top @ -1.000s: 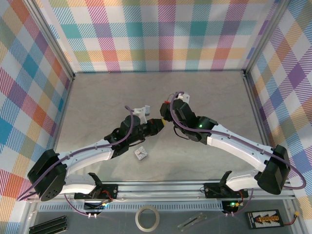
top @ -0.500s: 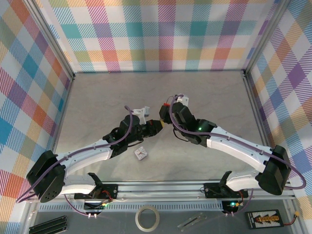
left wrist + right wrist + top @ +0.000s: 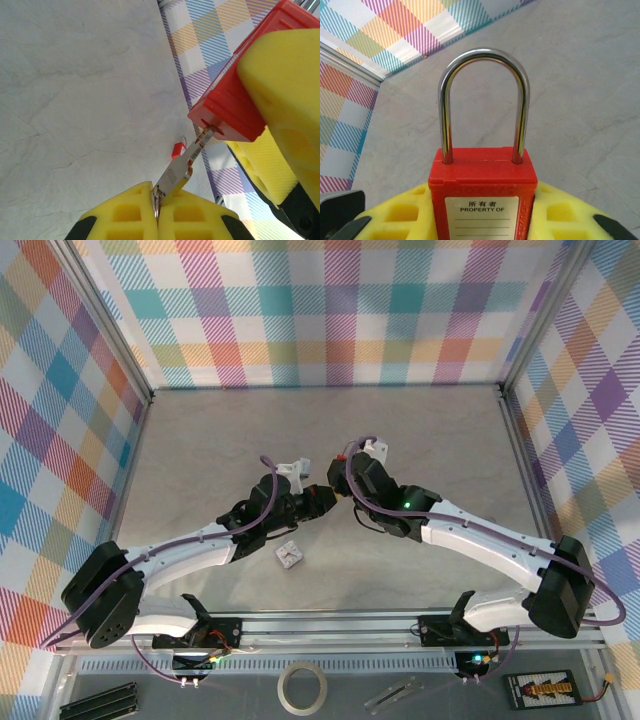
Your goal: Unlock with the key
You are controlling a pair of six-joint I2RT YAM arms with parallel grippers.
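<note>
Padlock (image 3: pixel 235 100) nearer, key (image 3: pixel 175 176) between left jaws

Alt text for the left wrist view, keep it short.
A silver key, pinched between the yellow pads of the left end effector, has its tip in the keyway of a red padlock gripped by the right end effector. Grey marbled table behind.

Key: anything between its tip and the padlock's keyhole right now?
Nothing visible. The key, pinched in the fingers of the left gripper, has its tip right at the slot in the bottom of the red padlock, which the right gripper holds.
</note>
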